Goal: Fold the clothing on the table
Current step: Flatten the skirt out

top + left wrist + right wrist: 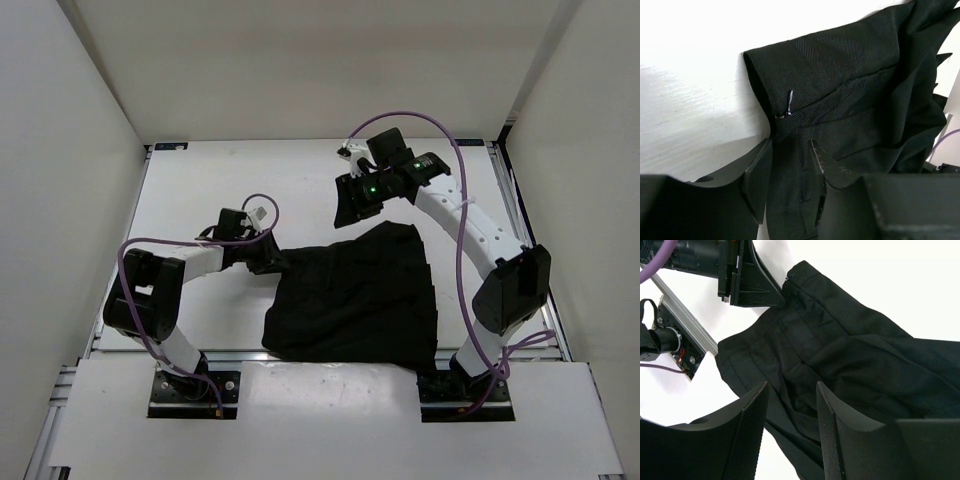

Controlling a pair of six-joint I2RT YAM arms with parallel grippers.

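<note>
Nearest, at the front edge, my two bases are bolted through a flat white front panel (330, 410), with a strip of aluminium rail (685, 322) running beside it. Just past that panel lies the clothing (350, 300), a plain matte black fabric garment. It rests on the flat white worktop (230, 180) between my two arms, nearer the right one, and its near edge meets the panel. It lies rumpled and spread a little wider across than deep, so its long axis runs roughly left to right. Its stitched band edge (785, 65) faces my left arm and runs near to far. From there pleats fan out toward the right, stepping along the right-hand edge. A small pale thread (789, 105) hangs near the band's far end.

My left claw (278, 264) sits low at that far-left corner, opening around the clothing. In the left wrist view a fold of black cloth fills the gap between the two fingers.

Farther back, my right claw (791, 390) hangs above the worktop, near the middle of the garment's far edge and apart from it. It is released, and between its parted fingers I see only the cloth lying below.

Beyond it the white worktop runs on to plain white walls (300, 70) that close in the back and both sides.
</note>
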